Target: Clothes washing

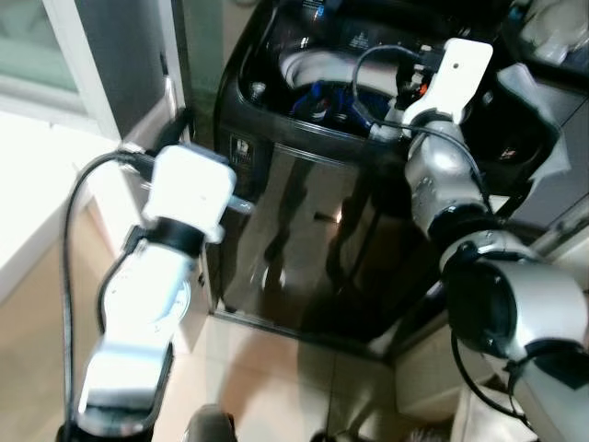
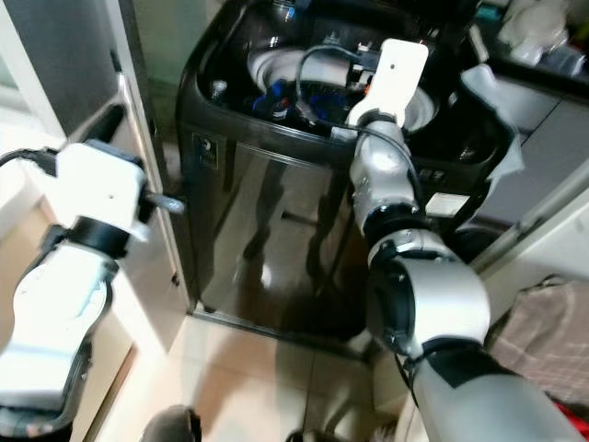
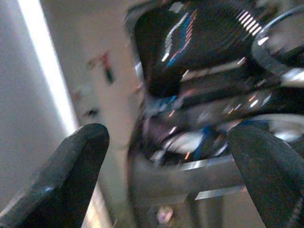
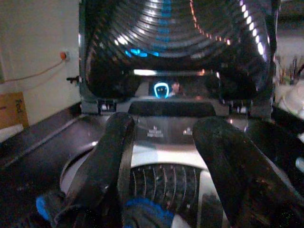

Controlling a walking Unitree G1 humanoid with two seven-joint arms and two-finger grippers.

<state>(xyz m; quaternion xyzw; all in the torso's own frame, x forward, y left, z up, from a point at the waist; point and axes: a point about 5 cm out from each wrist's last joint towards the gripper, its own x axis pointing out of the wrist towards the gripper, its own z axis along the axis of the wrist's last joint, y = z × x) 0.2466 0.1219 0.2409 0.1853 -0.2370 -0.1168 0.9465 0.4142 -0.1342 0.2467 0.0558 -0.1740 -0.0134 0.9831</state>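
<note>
The washer stands open, its lid raised at the back, and blue clothes lie in the drum, toward its front edge. The right gripper is stretched over the washer's front rim and hangs just above the drum opening; its fingers are apart with a blue garment showing low between them, and whether they touch it I cannot tell. The left gripper is held out by the washer's left front corner, fingers spread wide and empty, looking across at the tub. The step in hand seems to be settling the load in the drum, either pushing the last blue piece down or letting it go. To do it well, the right gripper should work over the middle of the opening, away from the rim and the control strip at the back, and go down far enough that no cloth drapes over the drum's lip, where the lid could trap it. The fingers should part fully before lifting straight up, so no fabric snags and is dragged back out. The left arm should stay by the left corner, away from the lid.
</note>
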